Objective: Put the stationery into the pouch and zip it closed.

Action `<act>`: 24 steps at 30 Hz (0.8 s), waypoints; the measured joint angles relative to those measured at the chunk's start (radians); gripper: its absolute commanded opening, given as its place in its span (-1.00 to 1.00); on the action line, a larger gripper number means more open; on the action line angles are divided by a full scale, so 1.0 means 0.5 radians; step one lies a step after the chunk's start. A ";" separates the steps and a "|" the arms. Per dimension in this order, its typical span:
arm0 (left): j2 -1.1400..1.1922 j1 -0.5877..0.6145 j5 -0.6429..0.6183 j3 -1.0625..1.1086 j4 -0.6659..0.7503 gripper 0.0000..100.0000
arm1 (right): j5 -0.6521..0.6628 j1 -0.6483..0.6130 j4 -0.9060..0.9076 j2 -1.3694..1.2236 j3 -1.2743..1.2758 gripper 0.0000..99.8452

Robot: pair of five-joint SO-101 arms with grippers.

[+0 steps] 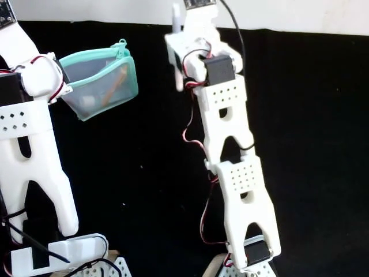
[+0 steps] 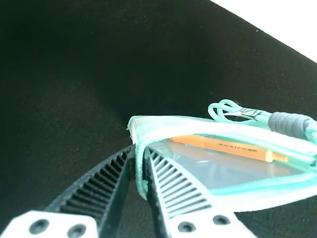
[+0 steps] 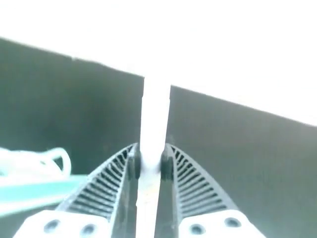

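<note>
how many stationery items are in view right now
2 for sure: an orange pencil inside the pouch held by the left gripper, and a white stick clamped in the right gripper. The pouch may hide more.

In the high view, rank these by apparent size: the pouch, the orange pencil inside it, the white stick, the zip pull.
1. pouch
2. orange pencil and white stick: they look similar and both are partly hidden, so they are left unranked
3. zip pull
</note>
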State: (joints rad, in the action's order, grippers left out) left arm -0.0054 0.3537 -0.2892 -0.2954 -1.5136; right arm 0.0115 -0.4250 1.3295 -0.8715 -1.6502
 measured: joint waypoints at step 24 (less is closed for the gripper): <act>0.000 0.000 0.000 0.000 0.000 -0.99 | 0.147 -0.451 -0.620 0.466 -0.006 -0.99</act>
State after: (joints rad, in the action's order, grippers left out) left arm -0.0054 0.3537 -0.2892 -0.2954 -1.5136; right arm 0.0852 -0.6506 1.0196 -0.6383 -1.6533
